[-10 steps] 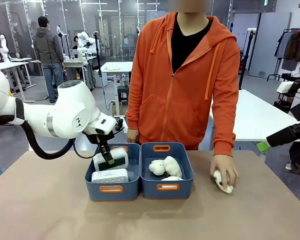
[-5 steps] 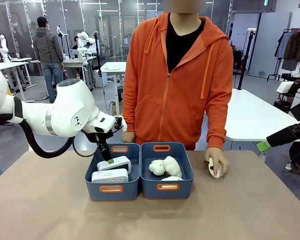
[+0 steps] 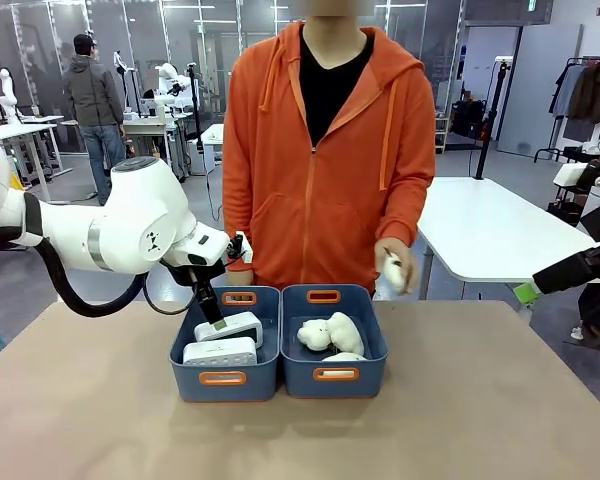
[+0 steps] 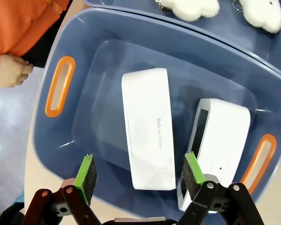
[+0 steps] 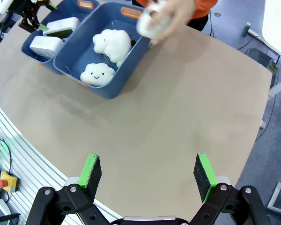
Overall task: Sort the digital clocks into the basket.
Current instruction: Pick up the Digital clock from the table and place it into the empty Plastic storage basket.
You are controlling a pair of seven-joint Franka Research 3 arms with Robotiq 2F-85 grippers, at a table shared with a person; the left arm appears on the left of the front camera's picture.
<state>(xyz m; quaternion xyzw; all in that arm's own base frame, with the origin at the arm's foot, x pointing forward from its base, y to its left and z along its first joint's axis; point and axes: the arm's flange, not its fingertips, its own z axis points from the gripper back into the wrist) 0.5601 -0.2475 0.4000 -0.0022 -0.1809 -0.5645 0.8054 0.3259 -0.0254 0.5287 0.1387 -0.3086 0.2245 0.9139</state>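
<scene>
Two white digital clocks lie in the left blue basket [image 3: 185,372]. The far clock [image 3: 231,326] rests tilted against the near one [image 3: 220,351]. My left gripper [image 3: 213,312] hangs just above the far clock, open. In the left wrist view its green pads [image 4: 86,171] stand apart on either side of the clock printed "Made in China" [image 4: 147,126], clear of it. The dark-faced clock [image 4: 220,140] lies beside it inside the basket [image 4: 61,86]. My right gripper [image 5: 147,171] is open and empty, high over the bare table.
The right blue bin [image 3: 333,375] holds white cloud plush toys [image 3: 330,333]. A person in an orange hoodie stands behind the bins, holding another white plush [image 3: 391,268] in a raised hand. The other hand [image 4: 9,70] rests by the basket's far end.
My left gripper opened and let go of the far clock, which now lies in the basket. The person lifted a white plush off the table at the right and moved it toward the bins.
</scene>
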